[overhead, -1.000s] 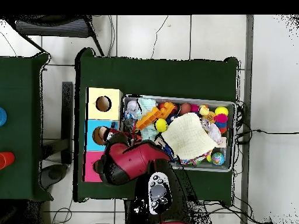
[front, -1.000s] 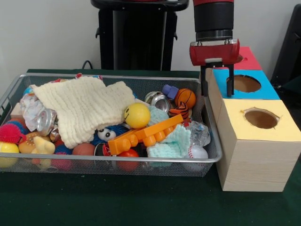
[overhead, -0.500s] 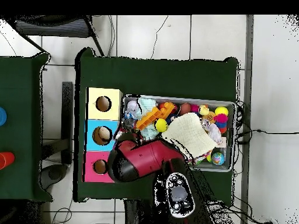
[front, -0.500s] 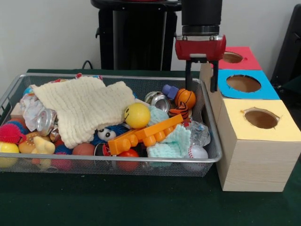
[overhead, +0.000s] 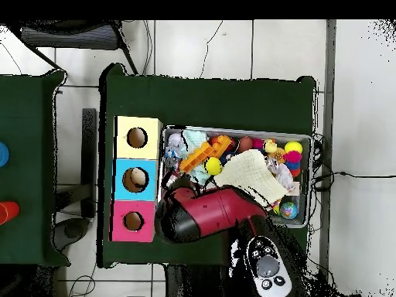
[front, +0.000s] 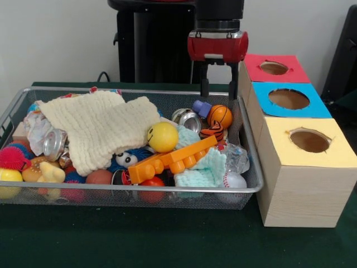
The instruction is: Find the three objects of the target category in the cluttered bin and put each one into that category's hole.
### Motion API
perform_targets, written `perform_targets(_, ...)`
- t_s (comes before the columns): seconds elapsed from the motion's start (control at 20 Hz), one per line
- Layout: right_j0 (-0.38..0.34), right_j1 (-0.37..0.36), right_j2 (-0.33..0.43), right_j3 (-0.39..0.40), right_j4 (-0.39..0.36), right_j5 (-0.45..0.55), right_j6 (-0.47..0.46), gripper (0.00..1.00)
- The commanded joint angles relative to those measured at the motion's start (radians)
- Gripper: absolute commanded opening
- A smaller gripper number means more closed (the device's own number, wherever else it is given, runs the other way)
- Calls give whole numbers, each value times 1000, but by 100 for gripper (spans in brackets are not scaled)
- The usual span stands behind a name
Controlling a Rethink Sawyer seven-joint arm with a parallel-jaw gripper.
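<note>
The wire mesh bin (front: 139, 188) is full of toys. One crumpled clear plastic piece (front: 237, 159) lies at its near right corner, beside a baseball; it also shows in the overhead view (overhead: 176, 141). I see no other plastic pieces for sure. The round hole (front: 289, 99) in the light-blue box top stands right of the bin, and shows in the overhead view (overhead: 138, 179). My gripper (front: 217, 89) hangs open and empty above the bin's far right corner, over a small basketball (front: 220, 115). In the overhead view the red arm (overhead: 205, 216) covers the gripper.
A cream knitted cloth (front: 97, 128) covers the bin's left half. A yellow smiley ball (front: 163, 137), an orange brick (front: 173, 159), metal cans (front: 188, 119) and a mint cloth (front: 203, 170) lie around it. Red-topped (front: 274, 67) and yellow-topped (front: 309, 140) holes flank the blue one.
The gripper has moved from above the blue box's edge leftward in the front view to over the bin's far right corner. It stays open and empty.
</note>
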Motion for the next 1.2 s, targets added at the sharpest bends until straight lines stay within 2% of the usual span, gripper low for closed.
perform_targets(0.05, 3, 138, 66, -4, -113, -37, -101, 100)
perform_targets(0.35, 76, 222, -4, -67, -135, -152, -8, 100)
perform_targets(0.55, 107, 236, -37, -80, -123, -192, 20, 100)
perform_targets(0.8, 161, 264, -114, -118, -103, -253, 32, 100)
perform_targets(1.05, 169, 279, -133, -147, -98, -263, 13, 100)
perform_targets(1.2, 206, 287, -181, -174, -96, -268, 10, 100)
